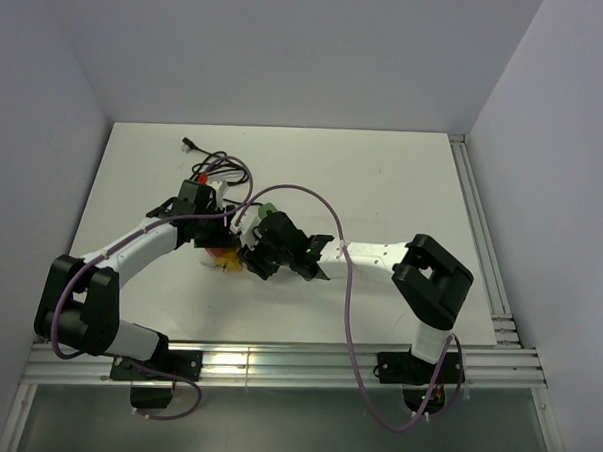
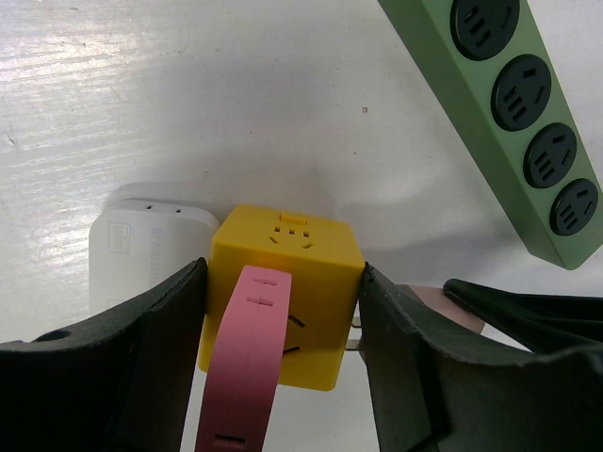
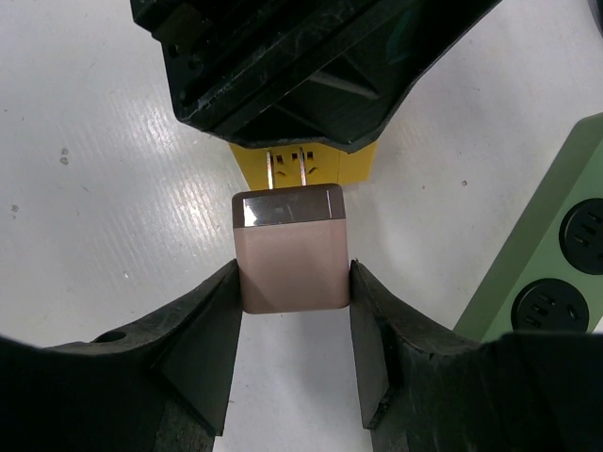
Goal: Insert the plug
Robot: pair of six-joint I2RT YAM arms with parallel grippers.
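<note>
Black right fingers [image 3: 203,348] fill the bottom of the right wrist view, one on each side of the plug [image 3: 292,259], and they squeeze it tight. It is a small brown block with a shiny front end, and it sits right between the two tips. Two thin metal prongs [image 3: 271,171] stick out of its front and point at the yellow cube [image 3: 353,165], which has little holes in its face. Most of each prong shows. The tips are right at the cube's face, but I cannot tell if they are in the holes. From the left wrist, the left fingers [image 2: 141,358] are closed on the yellow cube [image 2: 292,250], pressing on its two sides and holding it on the white table [image 2: 188,94]. A pink block with slots is at the cube's near side. A white block [image 2: 141,254] sits just beside the cube on its left, touching it. A green power strip [image 2: 513,104] with round dark sockets lies on a slant further off to the right.
</note>
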